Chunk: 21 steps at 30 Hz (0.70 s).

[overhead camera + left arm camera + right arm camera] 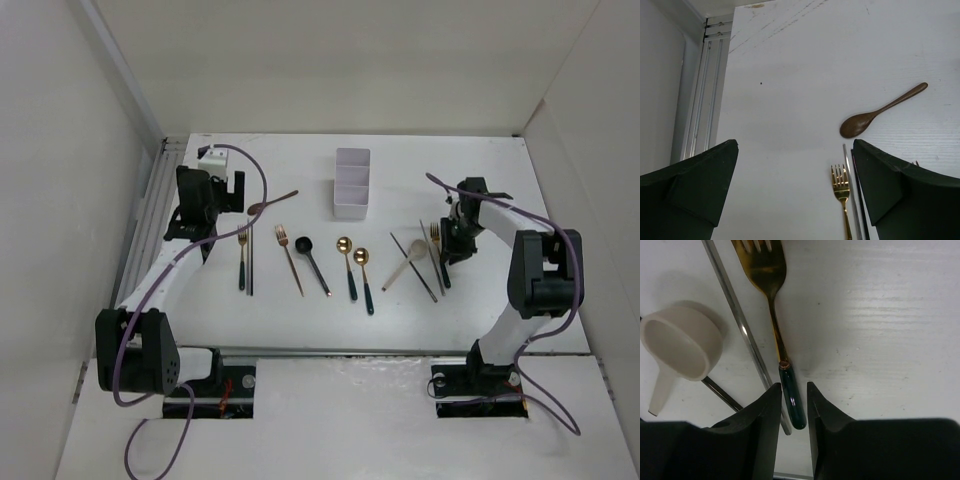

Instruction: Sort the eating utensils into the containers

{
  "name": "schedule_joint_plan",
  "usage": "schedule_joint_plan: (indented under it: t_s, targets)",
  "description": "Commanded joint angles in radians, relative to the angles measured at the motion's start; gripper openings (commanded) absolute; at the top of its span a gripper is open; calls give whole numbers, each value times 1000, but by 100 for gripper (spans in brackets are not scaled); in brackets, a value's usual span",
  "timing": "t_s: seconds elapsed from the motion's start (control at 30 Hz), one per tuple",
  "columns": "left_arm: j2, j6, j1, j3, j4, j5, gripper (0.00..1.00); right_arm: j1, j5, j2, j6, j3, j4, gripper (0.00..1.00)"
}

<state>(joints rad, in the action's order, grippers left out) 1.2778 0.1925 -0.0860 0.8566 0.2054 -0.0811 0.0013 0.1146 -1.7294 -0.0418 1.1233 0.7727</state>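
The cutlery lies in a row on the white table. From the left there is a gold fork (242, 258) beside dark chopsticks (250, 262), a brown wooden spoon (270, 204), a copper fork (289, 258), a black spoon (312, 262), two gold-bowled spoons (348, 265), a pale spoon (404, 264), more chopsticks (414, 267) and a gold fork (438, 252). The white three-compartment box (352, 183) stands behind them. My left gripper (795, 145) is wide open and empty above the left fork (841, 187). My right gripper (794, 387) is narrowly open, straddling the right fork's dark handle (792, 400), which lies on the table.
A metal rail (150, 215) runs along the table's left edge, close to the left arm. White walls enclose the table on the left, right and back. Purple cables loop over both arms. The pale spoon (682, 342) and a chopstick (737, 320) lie just left of the right fingers.
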Motion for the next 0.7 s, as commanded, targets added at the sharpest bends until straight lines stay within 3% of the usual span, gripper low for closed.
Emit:
schedule_joint_plan:
  t_s: [0.0,0.67]
  targets:
    - [-44,-10,-3,-7,46,-6,100,3,23,-1,-7,-25,-41,32]
    - [-63,1,-3,-34,68,-49,100,3,-61,-101,-26,4,-38,27]
